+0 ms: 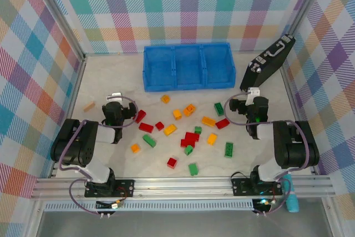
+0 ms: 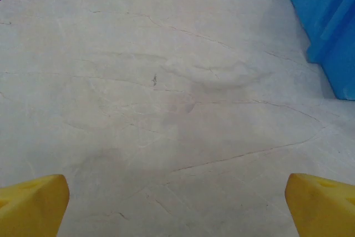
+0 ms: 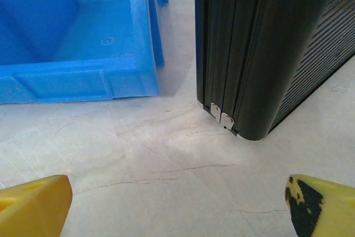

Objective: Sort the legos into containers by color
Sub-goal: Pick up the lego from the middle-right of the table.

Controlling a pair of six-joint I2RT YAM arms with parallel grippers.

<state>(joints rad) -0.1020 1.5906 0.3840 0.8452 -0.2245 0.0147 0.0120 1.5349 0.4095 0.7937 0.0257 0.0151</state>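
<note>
The legos (image 1: 183,131) lie scattered on the surface (image 1: 111,81) on the near side of the blue bin (image 1: 188,67). As far as the top view shows, none is in its three compartments. The bin's long axis runs left to right, open side up. The bricks point all ways: a green brick (image 1: 228,149) aims its long axis toward the bin, a yellow brick (image 1: 170,130) sits diagonal, and a red brick (image 1: 146,127) lies roughly parallel to the bin's front wall.

The left end effector (image 2: 177,203) is spread wide and holds nothing, over bare surface left of the bin. The right end effector (image 3: 177,203) is equally wide and empty, facing the gap between the bin and the black case (image 3: 277,48).

As I judge it, the tilted case stands near the right arm, so a careless swing could topple it. A red cluster (image 1: 189,139) touches a green piece (image 1: 188,150), so a wide grasp could take two colours. Closing along a brick's long axis could twist it loose.
</note>
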